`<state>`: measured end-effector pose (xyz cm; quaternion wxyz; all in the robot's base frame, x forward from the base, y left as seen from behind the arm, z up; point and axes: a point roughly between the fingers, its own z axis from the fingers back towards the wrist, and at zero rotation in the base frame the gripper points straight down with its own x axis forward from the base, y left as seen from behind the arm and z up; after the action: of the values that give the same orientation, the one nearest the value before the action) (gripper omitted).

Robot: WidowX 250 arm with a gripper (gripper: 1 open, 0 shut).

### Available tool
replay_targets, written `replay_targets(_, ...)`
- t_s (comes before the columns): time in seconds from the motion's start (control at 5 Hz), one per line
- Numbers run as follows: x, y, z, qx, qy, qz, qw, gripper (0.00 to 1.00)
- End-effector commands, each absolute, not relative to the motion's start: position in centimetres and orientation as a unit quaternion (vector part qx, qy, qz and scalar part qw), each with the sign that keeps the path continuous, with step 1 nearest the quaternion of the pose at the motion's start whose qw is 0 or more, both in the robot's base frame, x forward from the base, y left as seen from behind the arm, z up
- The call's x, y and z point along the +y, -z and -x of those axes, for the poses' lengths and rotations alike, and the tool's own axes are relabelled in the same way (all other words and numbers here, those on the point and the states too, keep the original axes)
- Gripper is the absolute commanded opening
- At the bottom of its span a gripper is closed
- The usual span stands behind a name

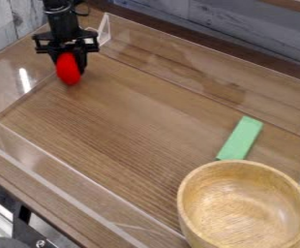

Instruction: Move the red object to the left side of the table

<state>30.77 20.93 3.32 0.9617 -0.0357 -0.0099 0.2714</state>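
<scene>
Camera view shows the gripper (68, 60) clamped on the red object (69, 70) low over the table (139, 126)'s far-left corner, so releasing it looks next.

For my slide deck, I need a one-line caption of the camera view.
Claw shut on the red object at the table's far-left corner; green block and wooden bowl sit right.

One camera only — set high at a near corner of the table (139, 126), looking down and across it slantwise, close enough that the edges crop the table.
</scene>
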Motion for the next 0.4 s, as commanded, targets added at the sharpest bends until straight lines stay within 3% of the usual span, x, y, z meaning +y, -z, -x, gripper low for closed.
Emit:
replay_targets(0.0, 21.57, -7.28, -31.89, -0.066, -0.275, 0.016, 0.959, 0.0)
replay_targets(0.2, 21.5, -7.27, -31.96, -0.067, -0.278, 0.016, 0.958, 0.0)
